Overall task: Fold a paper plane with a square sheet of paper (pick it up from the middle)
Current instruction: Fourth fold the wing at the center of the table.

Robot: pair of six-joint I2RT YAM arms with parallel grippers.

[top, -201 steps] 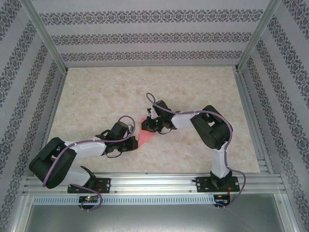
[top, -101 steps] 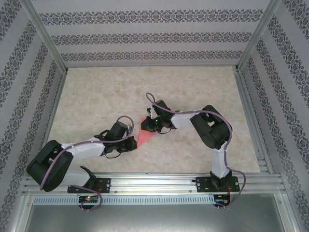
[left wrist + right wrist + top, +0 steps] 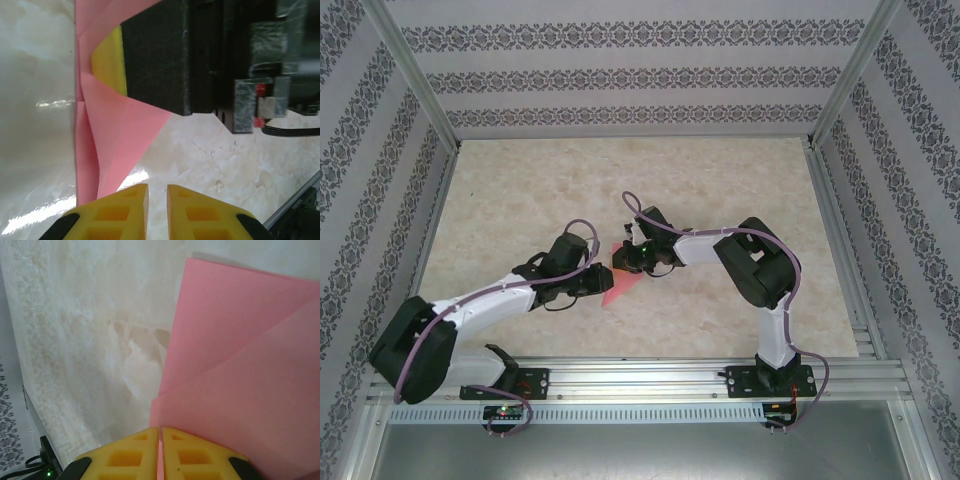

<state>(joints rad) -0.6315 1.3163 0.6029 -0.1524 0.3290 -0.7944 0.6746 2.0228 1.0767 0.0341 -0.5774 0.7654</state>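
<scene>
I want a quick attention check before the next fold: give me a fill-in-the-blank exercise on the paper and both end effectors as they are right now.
1. The folded sheet of paper is ___ in colour.
2. The right end effector is shut on the sheet's edge, and its fingers are ___.
3. The left end effector has its fingers slightly parted, with ___ between them.
Missing words: pink; yellow; nothing.

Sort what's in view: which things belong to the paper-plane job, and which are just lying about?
Job: pink paper, partly folded; right fingers, shut on it; left fingers, just apart, beside it.
Not the job: table top, patterned walls, aluminium rail.
</scene>
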